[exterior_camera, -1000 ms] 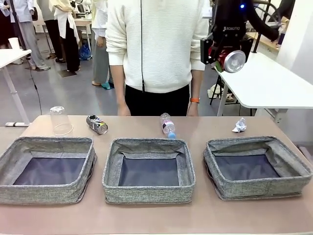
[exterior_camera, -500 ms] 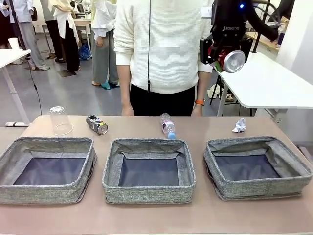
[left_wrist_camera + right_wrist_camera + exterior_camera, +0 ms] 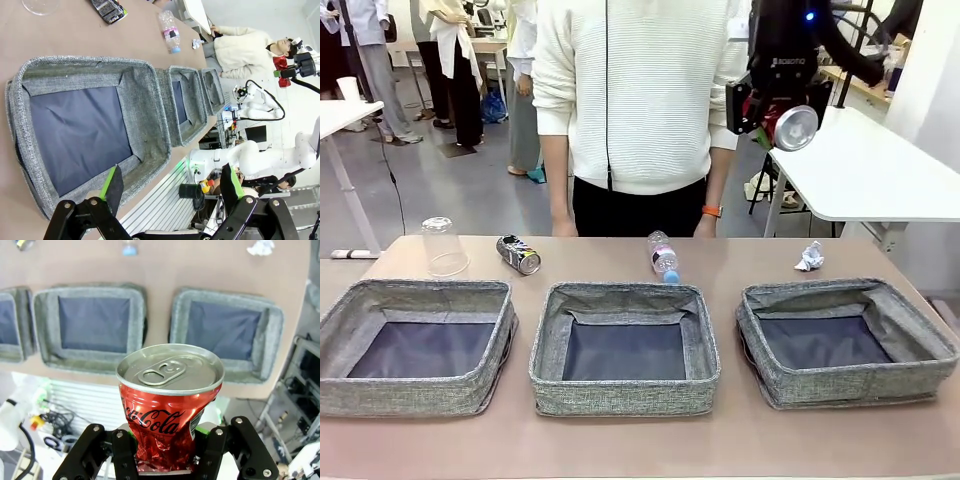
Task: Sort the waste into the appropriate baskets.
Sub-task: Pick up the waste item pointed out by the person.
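High above the table's far right, my right gripper (image 3: 772, 112) is shut on the crushed red can (image 3: 794, 126); the right wrist view shows the can (image 3: 167, 405) upright between the fingers, silver top towards the camera. My left gripper (image 3: 170, 186) is open and empty off the near side of the left basket (image 3: 415, 292). The middle basket (image 3: 620, 296) and right basket (image 3: 840, 292) stand beside it in a row. Behind them lie a clear plastic cup (image 3: 444, 246), a dark can (image 3: 518, 253), a blue-capped bottle (image 3: 663, 256) and a paper ball (image 3: 809, 257).
A person in a white sweater (image 3: 640, 100) stands at the far edge, hands at their sides. A white table (image 3: 865, 170) is behind on the right. Other people stand far back on the left.
The person has shifted a little sideways. My right gripper with the red can has edged slightly left. The waste on the table has not moved.
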Controlling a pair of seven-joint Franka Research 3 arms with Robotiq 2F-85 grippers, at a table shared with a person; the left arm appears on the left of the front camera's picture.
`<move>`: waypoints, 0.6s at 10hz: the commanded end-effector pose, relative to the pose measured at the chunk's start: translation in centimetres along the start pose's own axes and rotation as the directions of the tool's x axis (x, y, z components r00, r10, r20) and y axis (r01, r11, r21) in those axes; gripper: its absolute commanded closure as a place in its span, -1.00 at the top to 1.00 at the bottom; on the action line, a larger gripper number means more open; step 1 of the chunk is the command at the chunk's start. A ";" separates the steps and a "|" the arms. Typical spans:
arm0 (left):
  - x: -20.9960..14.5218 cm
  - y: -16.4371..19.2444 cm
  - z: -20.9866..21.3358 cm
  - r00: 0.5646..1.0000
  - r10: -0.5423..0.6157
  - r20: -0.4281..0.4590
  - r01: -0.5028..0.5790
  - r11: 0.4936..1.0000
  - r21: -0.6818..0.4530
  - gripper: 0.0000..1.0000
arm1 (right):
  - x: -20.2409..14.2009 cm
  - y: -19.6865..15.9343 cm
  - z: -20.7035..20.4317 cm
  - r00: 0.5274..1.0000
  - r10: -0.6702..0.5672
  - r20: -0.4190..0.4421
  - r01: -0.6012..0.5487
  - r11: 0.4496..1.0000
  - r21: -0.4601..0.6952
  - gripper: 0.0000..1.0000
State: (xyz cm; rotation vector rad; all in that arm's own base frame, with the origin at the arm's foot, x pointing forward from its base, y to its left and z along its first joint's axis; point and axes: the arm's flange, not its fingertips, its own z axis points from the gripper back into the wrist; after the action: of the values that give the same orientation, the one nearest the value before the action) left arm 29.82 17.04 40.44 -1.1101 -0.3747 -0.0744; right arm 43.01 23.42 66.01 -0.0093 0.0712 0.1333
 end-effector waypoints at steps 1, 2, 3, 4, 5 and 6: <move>0.1 0.0 0.0 1.000 -0.019 0.012 0.019 1.000 -0.017 1.00 | 0.7 2.2 1.1 1.000 -0.016 0.020 0.017 0.999 -0.039 -1.00; 0.1 0.0 0.0 1.000 -0.019 0.012 0.019 1.000 -0.017 1.00 | 0.9 2.8 0.9 1.000 -0.004 0.009 0.005 0.999 -0.050 -1.00; 0.1 0.0 0.0 1.000 -0.019 0.012 0.019 1.000 -0.017 1.00 | 1.1 3.4 0.9 1.000 -0.024 0.007 0.025 0.998 -0.049 -1.00; 0.1 0.0 0.0 1.000 -0.019 0.012 0.019 1.000 -0.017 1.00 | 1.3 4.2 1.2 0.999 -0.053 0.007 0.053 0.998 -0.033 -1.00; 0.1 0.0 0.0 1.000 -0.019 0.012 0.019 1.000 -0.017 1.00 | 1.6 5.9 1.7 0.995 -0.100 0.005 0.100 0.995 0.000 -1.00; 0.1 0.0 0.0 1.000 -0.019 0.012 0.019 1.000 -0.017 1.00 | 1.9 7.9 2.4 0.981 -0.190 -0.036 0.193 0.978 0.075 -1.00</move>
State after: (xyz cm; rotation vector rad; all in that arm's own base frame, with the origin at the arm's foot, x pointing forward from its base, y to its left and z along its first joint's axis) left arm 29.82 17.04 40.43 -1.1102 -0.3747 -0.0742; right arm 43.70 29.02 66.70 0.0083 0.0699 0.0470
